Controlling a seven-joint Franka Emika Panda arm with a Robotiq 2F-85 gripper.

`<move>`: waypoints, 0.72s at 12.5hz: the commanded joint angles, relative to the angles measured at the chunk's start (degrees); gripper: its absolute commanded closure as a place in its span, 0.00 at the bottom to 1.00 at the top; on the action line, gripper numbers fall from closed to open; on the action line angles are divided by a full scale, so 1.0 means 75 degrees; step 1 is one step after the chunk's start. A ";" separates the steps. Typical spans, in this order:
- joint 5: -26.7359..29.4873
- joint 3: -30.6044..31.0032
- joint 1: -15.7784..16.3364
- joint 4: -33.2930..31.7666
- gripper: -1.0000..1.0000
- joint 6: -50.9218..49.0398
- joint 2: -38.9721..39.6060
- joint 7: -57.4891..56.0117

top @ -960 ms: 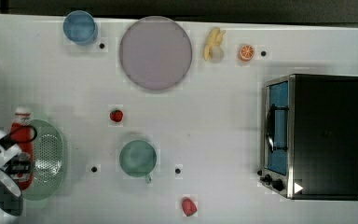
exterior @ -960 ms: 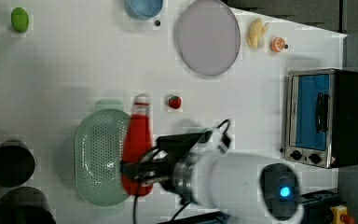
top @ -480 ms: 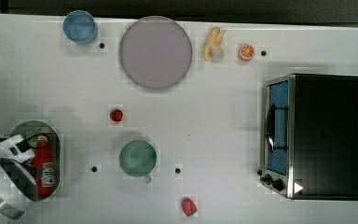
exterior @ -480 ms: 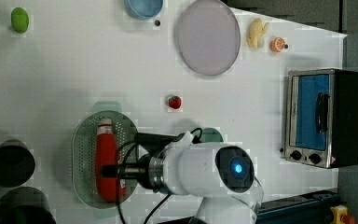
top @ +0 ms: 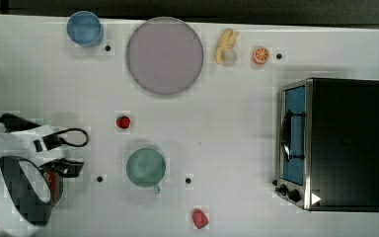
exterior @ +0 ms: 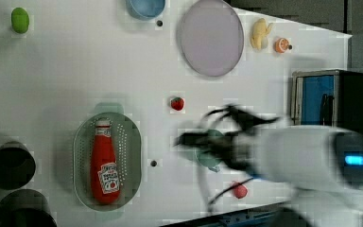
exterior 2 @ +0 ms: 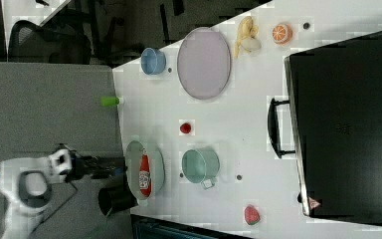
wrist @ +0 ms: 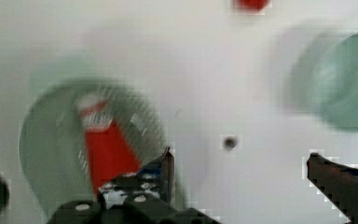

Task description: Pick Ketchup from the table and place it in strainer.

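The Ketchup (exterior: 104, 163) is lying lengthwise inside the strainer (exterior: 130, 156), its white cap pointing toward the left view's top and its label facing up near the other end; nothing is gripping it. In the right view the bottle (exterior 2: 144, 175) is resting in the same mint-green bowl (exterior 2: 158, 169), which is sitting at the table (exterior 2: 229, 124) edge just beside a dark cup (exterior 2: 115, 200). The pincer (wrist: 240, 175) is standing open and empty, its two dark fingers (wrist: 165, 165) spread wide apart in the wrist view, with the red bottle (wrist: 109, 149) and the perforated strainer (wrist: 46, 140) lying below and to one side of them. In the left view the arm's blurred dark front end is hanging over the teal mug (exterior: 210, 158), well apart from the strainer. The mug (top: 146, 167) is sitting near the table's middle in the top view, with a small strawberry (top: 123, 122) near it, a red lump (top: 200, 218) toward the top view's bottom, and a toaster oven (top: 333, 143) at the top view's right. A lilac plate (top: 164, 56), a blue cup (top: 85, 28), a banana (top: 226, 46) and an orange half (top: 260, 55) are lining the top view's upper side.
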 commanded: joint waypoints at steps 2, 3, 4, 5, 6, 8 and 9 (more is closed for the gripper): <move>-0.0025 -0.1491 -0.0939 0.0703 0.00 -0.1403 -0.1218 -0.0526; -0.0025 -0.1974 -0.1026 0.0718 0.00 -0.1504 -0.1402 -0.0526; -0.0025 -0.2452 -0.1060 0.0720 0.00 -0.1501 -0.1541 -0.0526; -0.0026 -0.2886 -0.1059 0.0720 0.00 -0.1503 -0.1657 -0.0526; -0.0025 -0.3249 -0.1056 0.0718 0.00 -0.1547 -0.1766 -0.0527; -0.0024 -0.3675 -0.1054 0.0711 0.00 -0.1749 -0.1969 -0.0529; -0.0023 -0.3776 -0.1054 0.0712 0.00 -0.2008 -0.2030 -0.0529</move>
